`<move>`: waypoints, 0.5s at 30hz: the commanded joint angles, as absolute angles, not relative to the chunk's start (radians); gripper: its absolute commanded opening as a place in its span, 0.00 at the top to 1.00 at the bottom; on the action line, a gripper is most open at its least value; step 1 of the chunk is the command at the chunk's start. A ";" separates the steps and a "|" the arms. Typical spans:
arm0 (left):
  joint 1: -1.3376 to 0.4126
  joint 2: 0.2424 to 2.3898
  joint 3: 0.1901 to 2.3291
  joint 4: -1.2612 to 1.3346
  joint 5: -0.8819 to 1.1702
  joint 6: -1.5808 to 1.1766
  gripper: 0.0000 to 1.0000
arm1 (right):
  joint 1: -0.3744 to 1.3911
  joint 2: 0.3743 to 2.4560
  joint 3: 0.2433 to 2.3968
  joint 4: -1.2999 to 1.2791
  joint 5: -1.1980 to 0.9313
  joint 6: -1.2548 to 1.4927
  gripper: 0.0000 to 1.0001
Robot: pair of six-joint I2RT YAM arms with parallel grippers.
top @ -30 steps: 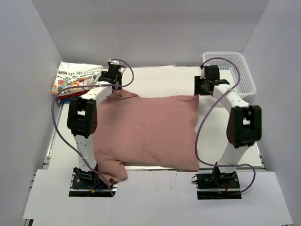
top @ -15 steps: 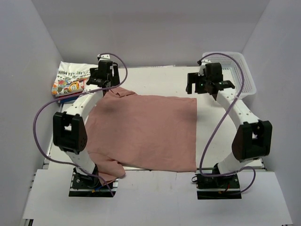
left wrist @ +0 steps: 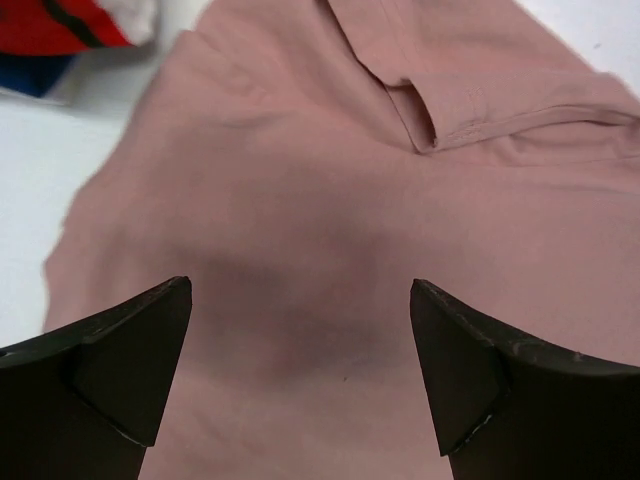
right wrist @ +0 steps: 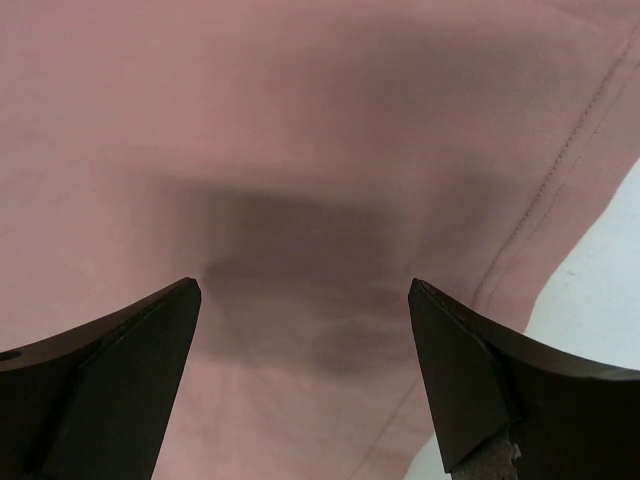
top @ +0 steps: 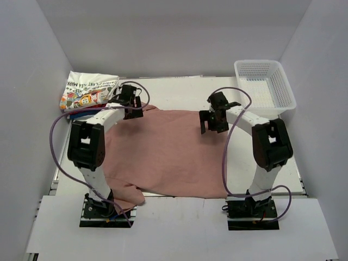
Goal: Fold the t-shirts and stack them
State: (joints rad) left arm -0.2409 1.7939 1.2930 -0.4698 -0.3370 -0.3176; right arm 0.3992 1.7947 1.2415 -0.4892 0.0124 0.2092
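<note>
A dusty-pink t-shirt (top: 168,152) lies spread flat across the table, plain side up, with a sleeve bunched at its near left corner. My left gripper (top: 132,110) hangs open just over the shirt's far left part, close to a folded seam (left wrist: 450,110); in the left wrist view the left gripper (left wrist: 300,290) holds nothing. My right gripper (top: 213,124) hovers open over the far right part, near the side hem (right wrist: 560,170); in the right wrist view the right gripper (right wrist: 303,288) is empty too. Folded white printed, red and blue tees (top: 87,95) are stacked at the far left.
A white mesh basket (top: 265,81) stands at the far right corner. The red and blue tees (left wrist: 45,30) of the stack show at the top left of the left wrist view. Bare white table (right wrist: 600,300) lies just right of the shirt's hem.
Both grippers opened and let go of the shirt's far corners. They lifted away toward the back, then came back over the shirt. The shirt now lies flatter.
</note>
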 commanded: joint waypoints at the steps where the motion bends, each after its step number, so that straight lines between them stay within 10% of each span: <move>1: -0.250 1.868 1.373 -0.486 -0.312 -0.336 0.00 | 0.391 1.859 1.322 -0.523 0.069 0.271 0.10; 15: -0.250 2.293 1.826 -0.591 -0.140 -0.327 0.00 | 0.272 2.265 1.731 -0.704 0.192 0.296 0.10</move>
State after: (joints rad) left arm -0.2447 2.2349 1.7275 -0.5560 -0.2180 -0.3313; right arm 0.3180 2.1521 1.6417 -0.6579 0.1619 0.2886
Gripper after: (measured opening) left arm 0.998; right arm 0.904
